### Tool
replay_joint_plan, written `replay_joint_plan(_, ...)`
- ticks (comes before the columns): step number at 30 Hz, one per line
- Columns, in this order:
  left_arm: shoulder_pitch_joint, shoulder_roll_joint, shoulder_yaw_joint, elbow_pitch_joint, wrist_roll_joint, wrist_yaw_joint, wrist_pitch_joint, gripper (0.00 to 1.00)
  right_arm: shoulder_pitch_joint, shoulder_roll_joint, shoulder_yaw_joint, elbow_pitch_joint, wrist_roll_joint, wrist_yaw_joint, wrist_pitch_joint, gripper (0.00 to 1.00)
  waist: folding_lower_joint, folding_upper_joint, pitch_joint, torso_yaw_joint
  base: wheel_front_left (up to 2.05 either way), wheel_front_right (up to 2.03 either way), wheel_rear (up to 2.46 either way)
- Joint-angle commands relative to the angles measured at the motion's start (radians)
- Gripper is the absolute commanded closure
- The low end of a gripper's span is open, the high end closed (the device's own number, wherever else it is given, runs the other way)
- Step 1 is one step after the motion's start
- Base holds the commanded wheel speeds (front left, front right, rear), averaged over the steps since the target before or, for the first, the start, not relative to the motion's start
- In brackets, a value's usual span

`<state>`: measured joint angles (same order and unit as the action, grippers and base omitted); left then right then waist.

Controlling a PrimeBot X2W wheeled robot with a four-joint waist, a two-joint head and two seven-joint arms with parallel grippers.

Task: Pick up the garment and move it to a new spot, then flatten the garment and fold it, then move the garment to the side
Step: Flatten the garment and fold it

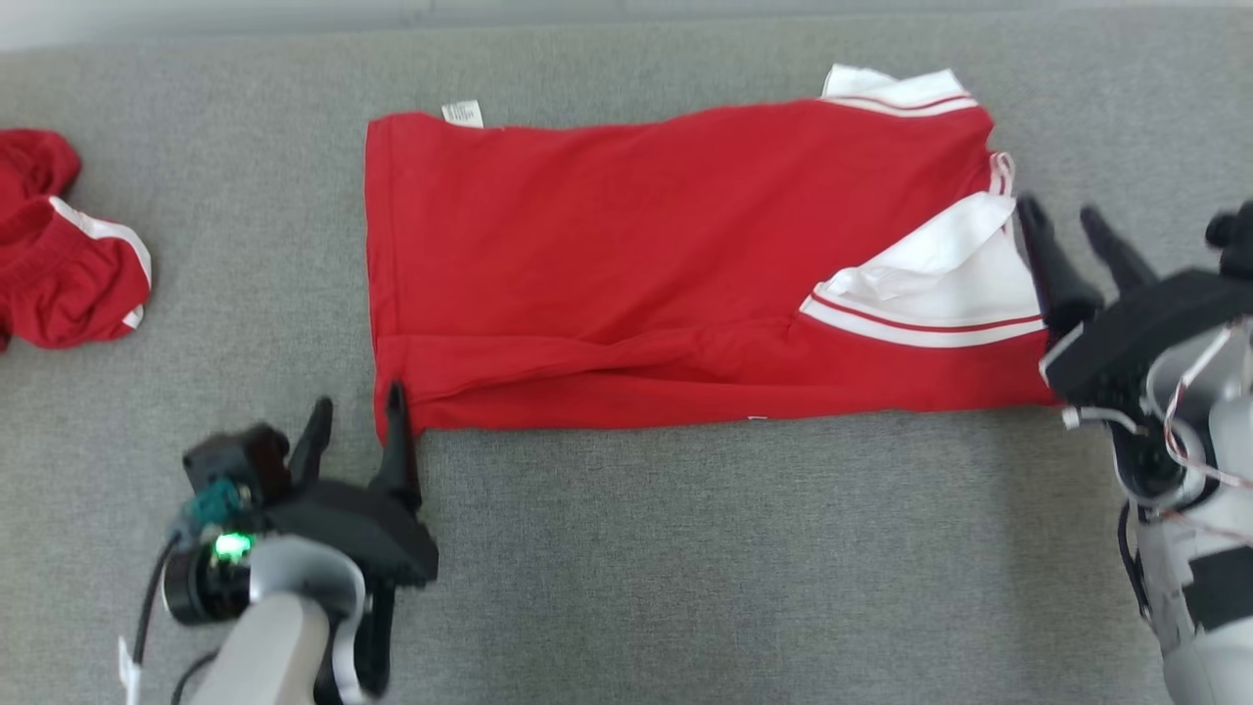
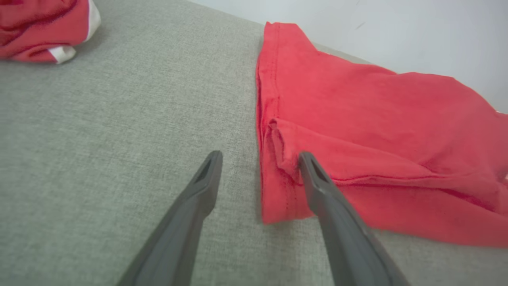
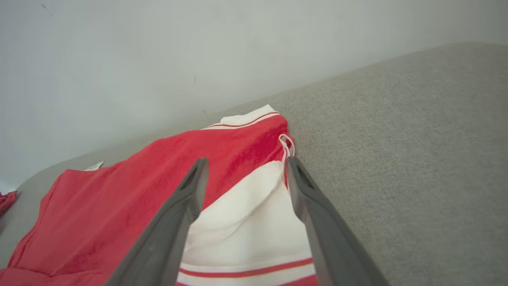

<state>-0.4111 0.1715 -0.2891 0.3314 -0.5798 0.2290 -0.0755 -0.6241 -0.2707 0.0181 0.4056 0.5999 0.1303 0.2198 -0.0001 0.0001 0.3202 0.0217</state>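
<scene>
The garment [image 1: 636, 255] is red with white striped trim and lies folded into a long rectangle across the grey surface. My left gripper [image 1: 357, 411] stands open at its near left corner, one finger over the red hem [image 2: 278, 190] and the other over bare grey cloth. My right gripper [image 1: 1067, 230] is open at the garment's right end, above the white collar part [image 3: 246, 222], with nothing between its fingers.
A second red and white garment [image 1: 59, 255] lies crumpled at the far left edge, also seen in the left wrist view [image 2: 43, 28]. The grey fabric surface [image 1: 685, 548] stretches wide in front. A pale wall [image 3: 158, 59] rises behind the surface.
</scene>
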Motion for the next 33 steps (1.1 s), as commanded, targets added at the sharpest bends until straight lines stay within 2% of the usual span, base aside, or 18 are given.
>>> replay_joint_plan(1,0.035,0.008,-0.004,-0.015,0.014,0.008,-0.006,0.0,0.025,-0.006,-0.007,0.0,-0.013,0.001,0.014,0.0,0.0001,-0.0001,-0.021,-0.009,0.0,0.0,0.0)
replay_joint_plan(7,0.107,0.034,-0.033,-0.072,0.041,0.032,0.011,0.0,0.103,0.005,-0.047,-0.006,-0.051,0.001,0.077,0.0,0.0001,-0.0001,-0.039,-0.027,0.0,0.0,0.0)
replay_joint_plan(11,0.086,0.046,-0.043,-0.083,0.069,0.047,0.017,0.0,0.123,0.015,-0.061,0.004,-0.099,0.001,0.106,0.0,0.0001,-0.0001,-0.032,-0.037,0.0,0.0,0.0)
replay_joint_plan(20,-0.011,0.055,-0.072,-0.008,0.098,0.065,0.078,0.0,0.075,0.061,-0.076,0.056,-0.174,0.001,0.154,0.0,0.0001,-0.0001,0.011,-0.047,0.0,0.0,0.0)
replay_joint_plan(26,-0.018,0.042,-0.094,0.053,0.093,0.064,0.111,0.0,0.057,0.063,-0.07,0.12,-0.253,0.001,0.215,0.0,0.0001,-0.0001,0.031,-0.037,0.0,0.0,0.0)
replay_joint_plan(30,-0.018,0.035,-0.105,0.088,0.08,0.053,0.127,0.0,0.076,0.081,-0.07,0.144,-0.263,0.001,0.25,0.0,0.0001,-0.0001,0.036,-0.031,0.0,0.0,0.0)
replay_joint_plan(31,-0.02,0.032,-0.11,0.098,0.078,0.046,0.132,0.33,0.082,0.08,-0.067,0.14,-0.263,0.001,0.25,0.0,0.0001,-0.0001,0.036,-0.029,0.0,0.0,0.0)
replay_joint_plan(32,-0.021,0.03,-0.112,0.104,0.075,0.042,0.131,0.83,0.089,0.079,-0.068,0.135,-0.263,0.001,0.249,0.0,0.0001,-0.0001,0.035,-0.029,0.0,0.0,0.0)
replay_joint_plan(33,-0.024,0.028,-0.114,0.111,0.071,0.034,0.129,1.0,0.099,0.079,-0.071,0.135,-0.263,0.001,0.255,0.0,0.0001,-0.0001,0.033,-0.029,0.0,0.0,0.0)
